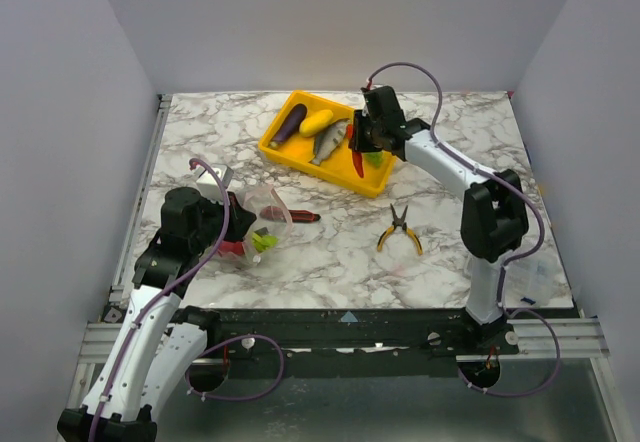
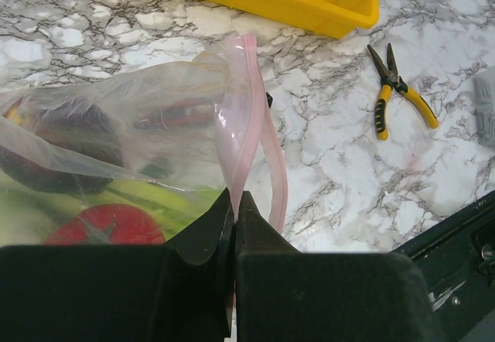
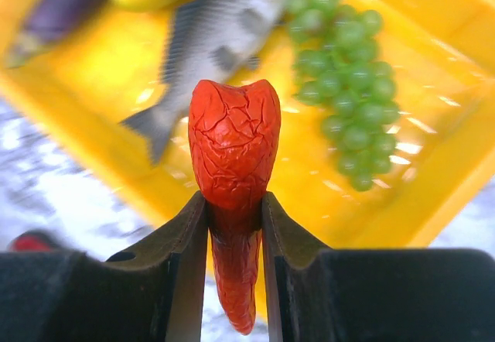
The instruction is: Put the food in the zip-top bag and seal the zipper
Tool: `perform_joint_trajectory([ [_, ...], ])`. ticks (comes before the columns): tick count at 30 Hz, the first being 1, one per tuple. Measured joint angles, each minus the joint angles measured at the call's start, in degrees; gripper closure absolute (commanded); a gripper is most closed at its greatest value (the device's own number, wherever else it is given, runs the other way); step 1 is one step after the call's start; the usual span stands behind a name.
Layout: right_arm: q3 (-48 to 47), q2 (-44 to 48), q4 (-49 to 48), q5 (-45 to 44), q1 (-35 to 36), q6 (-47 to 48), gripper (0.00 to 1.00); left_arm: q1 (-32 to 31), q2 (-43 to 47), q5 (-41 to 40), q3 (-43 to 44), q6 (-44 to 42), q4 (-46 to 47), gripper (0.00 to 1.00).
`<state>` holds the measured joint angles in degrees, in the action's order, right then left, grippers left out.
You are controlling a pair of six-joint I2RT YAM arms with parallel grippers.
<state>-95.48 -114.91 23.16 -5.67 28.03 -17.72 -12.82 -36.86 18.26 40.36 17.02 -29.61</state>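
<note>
I am pinching the red chili [image 3: 234, 137] in my right hand [image 3: 234, 200] above the yellow tray [image 3: 100, 71], my left hand [image 2: 234, 204] clamping the zipper [image 2: 246, 102] of the zip-top bag [image 2: 116, 98].

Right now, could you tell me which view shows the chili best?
Right wrist: the chili fills the centre, clamped in the right gripper. Top view shows it small above the tray; left wrist shows at most a red tip.

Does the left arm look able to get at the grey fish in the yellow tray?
Probably not. The left gripper is shut on the mouth edge of the zip-top bag, and the fish lies farther off in the tray, beside the right gripper holding the chili.
</note>
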Motion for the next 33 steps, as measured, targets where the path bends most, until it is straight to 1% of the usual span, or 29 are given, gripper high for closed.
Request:
perform_joint_trajectory([
  [1,0.7,1.2,-0.4,1.9,0.0,-0.5,1.00,0.0,-0.1,0.0,0.0,0.0,0.0,1.00],
  [5,5.0,7.1,-3.0,14.4,0.2,-3.4,1.00,0.0,-0.3,0.0,0.0,0.0,0.0,1.00],
  [7,9.2,10.6,-5.1,21.1,0.7,-5.6,1.00,0.0,-0.3,0.0,0.0,0.0,0.0,1.00],
  [10,14.4,14.3,-6.9,29.2,2.8,-8.9,1.00,0.0,-0.3,0.0,0.0,0.0,0.0,1.00],
  [12,16.4,15.5,-6.8,32.6,5.5,-10.6,1.00,0.0,-0.3,0.0,0.0,0.0,0.0,1.00],
  [14,16.4,15.6,-6.3,33.9,8.9,-11.2,1.00,0.0,-0.3,0.1,0.0,0.0,0.0,1.00],
  [17,15.0,15.6,-3.4,33.9,16.1,-11.2,1.00,0.0,-0.3,0.2,0.0,0.0,0.1,1.00],
  [21,13.1,15.4,-1.7,33.9,22.6,-11.3,0.99,0.0,-0.1,0.2,0.0,0.0,0.1,1.00],
  [25,10.7,13.1,-0.5,33.6,23.6,-11.8,0.99,0.0,0.1,0.2,0.0,0.0,0.1,1.00],
  [27,9.4,11.0,-0.5,33.2,23.9,-12.3,0.93,0.0,0.2,0.2,0.0,0.0,0.1,1.00],
  [30,8.7,8.2,-1.2,32.5,24.1,-14.0,0.88,0.0,0.2,0.2,0.0,0.0,0.1,1.00],
  [31,8.4,7.4,-1.4,32.3,24.2,-14.9,0.87,0.0,0.2,0.2,0.0,0.0,0.1,1.00],
  [33,7.0,5.2,-1.5,31.8,24.4,-16.7,0.80,0.0,0.3,0.2,0.0,0.0,0.1,1.00],
])
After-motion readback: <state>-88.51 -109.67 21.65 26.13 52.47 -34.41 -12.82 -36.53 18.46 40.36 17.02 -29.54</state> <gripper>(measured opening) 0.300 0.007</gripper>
